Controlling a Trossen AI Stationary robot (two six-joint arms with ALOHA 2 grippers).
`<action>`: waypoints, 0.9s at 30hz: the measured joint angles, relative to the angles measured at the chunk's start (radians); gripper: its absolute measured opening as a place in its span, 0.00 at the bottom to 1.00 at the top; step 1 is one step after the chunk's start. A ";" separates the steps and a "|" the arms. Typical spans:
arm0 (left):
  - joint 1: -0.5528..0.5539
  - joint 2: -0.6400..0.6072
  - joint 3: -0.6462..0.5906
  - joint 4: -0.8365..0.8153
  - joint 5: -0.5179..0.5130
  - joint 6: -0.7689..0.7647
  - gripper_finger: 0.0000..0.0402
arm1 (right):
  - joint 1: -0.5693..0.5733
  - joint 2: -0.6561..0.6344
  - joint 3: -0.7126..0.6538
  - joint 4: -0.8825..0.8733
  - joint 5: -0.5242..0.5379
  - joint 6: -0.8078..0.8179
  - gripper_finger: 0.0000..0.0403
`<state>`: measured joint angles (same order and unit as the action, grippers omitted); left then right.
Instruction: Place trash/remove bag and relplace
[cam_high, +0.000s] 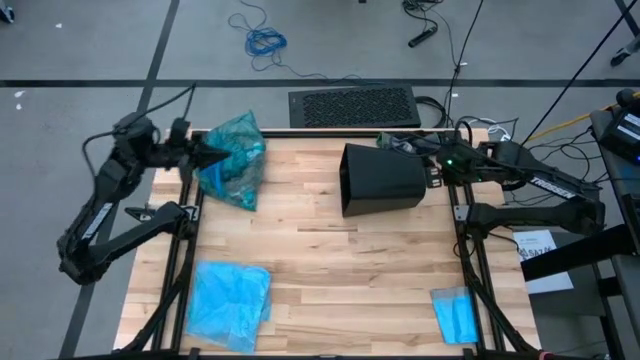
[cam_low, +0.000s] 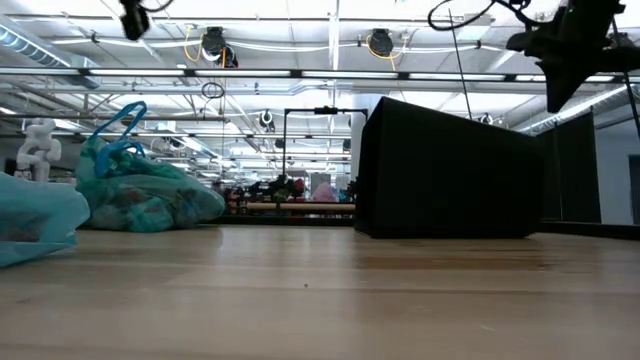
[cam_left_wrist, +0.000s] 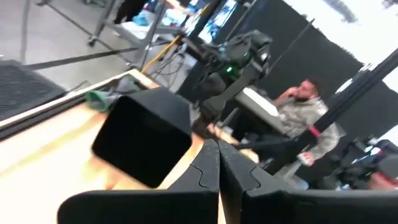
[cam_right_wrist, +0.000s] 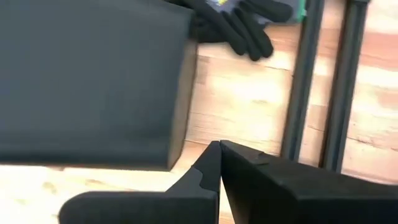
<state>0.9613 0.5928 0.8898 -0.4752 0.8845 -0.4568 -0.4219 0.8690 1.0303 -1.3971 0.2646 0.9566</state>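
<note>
Nearby: black bin (cam_high: 380, 180) mid-table | gloves (cam_right_wrist: 239, 22) behind | blue cloth (cam_high: 455, 313) front-right

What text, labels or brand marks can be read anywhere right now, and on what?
Right arm: white lettering along the link, too small to read.
Paper sheet beside the table's right edge: dark print, too blurred to read.
Bin, bags, table: no text visible.

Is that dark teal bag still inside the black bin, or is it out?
Out. The teal bag lies bunched and stuffed on the table's far left corner, apart from the black bin.
</note>
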 joint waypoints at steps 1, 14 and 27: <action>-0.014 0.013 -0.023 0.064 0.000 -0.031 0.00 | -0.012 -0.002 -0.010 0.008 -0.001 -0.003 0.00; -0.309 0.389 -0.088 0.487 -0.102 -0.140 0.00 | -0.196 -0.002 -0.125 0.252 -0.090 -0.105 0.00; -0.476 0.771 -0.088 0.743 -0.240 -0.165 0.00 | -0.284 0.012 -0.161 0.292 -0.123 -0.162 0.00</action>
<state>0.4856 1.3643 0.8021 0.2675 0.6445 -0.6217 -0.7054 0.8806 0.8696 -1.1054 0.1415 0.7946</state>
